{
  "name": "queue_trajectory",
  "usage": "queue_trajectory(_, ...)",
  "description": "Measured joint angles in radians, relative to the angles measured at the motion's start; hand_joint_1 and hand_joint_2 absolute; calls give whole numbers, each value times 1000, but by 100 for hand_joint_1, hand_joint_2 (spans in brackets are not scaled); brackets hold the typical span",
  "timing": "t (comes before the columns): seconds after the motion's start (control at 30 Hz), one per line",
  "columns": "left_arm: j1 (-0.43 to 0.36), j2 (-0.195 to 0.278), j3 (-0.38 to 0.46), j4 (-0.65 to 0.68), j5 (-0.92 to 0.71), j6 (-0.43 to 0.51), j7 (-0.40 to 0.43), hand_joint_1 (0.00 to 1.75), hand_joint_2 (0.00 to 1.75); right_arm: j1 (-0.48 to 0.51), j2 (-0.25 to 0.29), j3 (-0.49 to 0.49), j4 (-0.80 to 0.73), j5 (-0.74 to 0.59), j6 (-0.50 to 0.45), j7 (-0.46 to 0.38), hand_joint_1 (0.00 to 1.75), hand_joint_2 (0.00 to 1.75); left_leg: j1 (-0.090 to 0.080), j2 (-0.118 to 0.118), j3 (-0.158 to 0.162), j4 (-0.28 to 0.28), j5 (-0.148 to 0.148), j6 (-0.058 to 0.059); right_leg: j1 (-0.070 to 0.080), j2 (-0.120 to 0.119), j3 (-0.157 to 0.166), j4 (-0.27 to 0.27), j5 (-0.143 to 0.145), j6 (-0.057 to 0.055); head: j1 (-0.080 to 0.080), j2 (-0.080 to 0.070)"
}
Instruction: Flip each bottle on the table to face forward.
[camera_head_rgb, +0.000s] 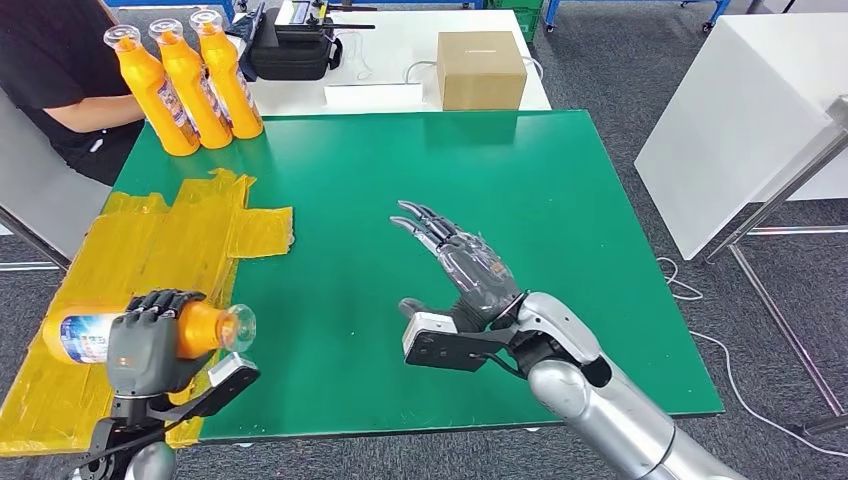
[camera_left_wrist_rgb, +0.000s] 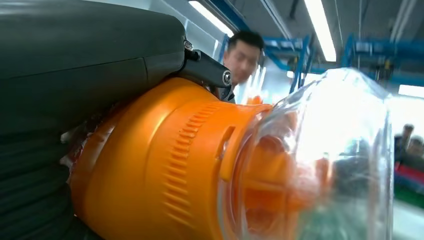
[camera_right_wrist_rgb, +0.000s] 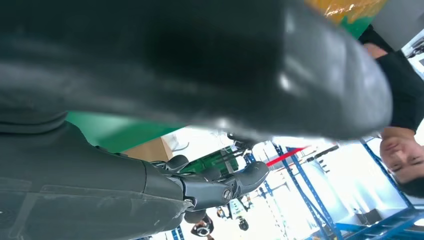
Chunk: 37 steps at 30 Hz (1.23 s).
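- Currently I am holding one orange bottle (camera_head_rgb: 150, 332) in my left hand (camera_head_rgb: 152, 345), fingers wrapping round its middle, over the near left of the green table (camera_head_rgb: 560, 200), above the yellow taped sheet (camera_head_rgb: 160, 250).
- The bottle is lying sideways in my grip: clear domed cap (camera_head_rgb: 238, 327) pointing toward the table's middle, blue-and-white labelled end sticking out the other side.
- In the left wrist view the ribbed orange shoulder (camera_left_wrist_rgb: 165, 165) and clear cap (camera_left_wrist_rgb: 320, 160) are sticking out beyond my hand.
- My right hand (camera_head_rgb: 462, 275) is hovering over the middle of the table, fingers stretching out and apart, holding nothing.
- Three more orange bottles (camera_head_rgb: 185, 85) are standing upright in a tight row at the far left corner, beside a seated person's arm (camera_head_rgb: 95, 112).
- I am judging the bottle full, so fairly heavy for its size and weighted toward the body.
- The plastic is looking smooth and glossy; I am expecting it to slip or roll if I loosen my hold while turning it.
- The walls are probably stiff enough for a firm squeeze, though the clear cap is looking thinner, and I would avoid pressing on it.
- The best hold, I am thinking, is around the body near the label, where it is widest.
- A cardboard box (camera_head_rgb: 480, 68) is sitting on the white table (camera_head_rgb: 400, 50) beyond.
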Motion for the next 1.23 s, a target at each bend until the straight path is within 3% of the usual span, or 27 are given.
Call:
queue_trajectory(0.33, -8, 45, -45, 162, -51, -77, 64, 175, 175, 7, 0, -1, -14, 11, 15, 9, 0, 0, 0, 0, 0, 0, 0, 0, 0, 0, 0, 0, 0, 0, 0, 0)
queue_trajectory(0.37, -10, 48, -47, 171, -51, -78, 65, 148, 175, 8, 0, -1, -14, 11, 15, 9, 0, 0, 0, 0, 0, 0, 0, 0, 0, 0, 0, 0, 0, 0, 0, 0)
queue_trajectory(0.47, -13, 55, -52, 191, -52, -81, 68, 17, 44, 9, 0, 0, -14, 12, 15, 9, 0, 0, 0, 0, 0, 0, 0, 0, 0, 0, 0, 0, 0, 0, 0, 0)
queue_trajectory(0.5, -14, 56, -53, 195, -57, -83, 73, 0, 0, 10, 0, -1, -14, 12, 16, 9, 0, 0, 0, 0, 0, 0, 0, 0, 0, 0, 0, 0, 0, 0, 0, 0)
queue_trajectory(0.77, -26, 63, -56, 219, -104, -74, 126, 0, 0, 15, 0, -1, -14, 15, 25, 9, 0, 0, 0, 0, 0, 0, 0, 0, 0, 0, 0, 0, 0, 0, 0, 0)
queue_trajectory(1.1, -17, 57, -29, 182, -102, 71, 121, 0, 0, 28, -2, -2, -14, 16, 27, 9, 0, 0, 0, 0, 0, 0, 0, 0, 0, 0, 0, 0, 0, 0, 0, 0)
queue_trajectory(1.23, -15, 53, -16, 163, -100, 83, 120, 0, 0, 33, -4, -2, -14, 17, 27, 9, 0, 0, 0, 0, 0, 0, 0, 0, 0, 0, 0, 0, 0, 0, 0, 0)
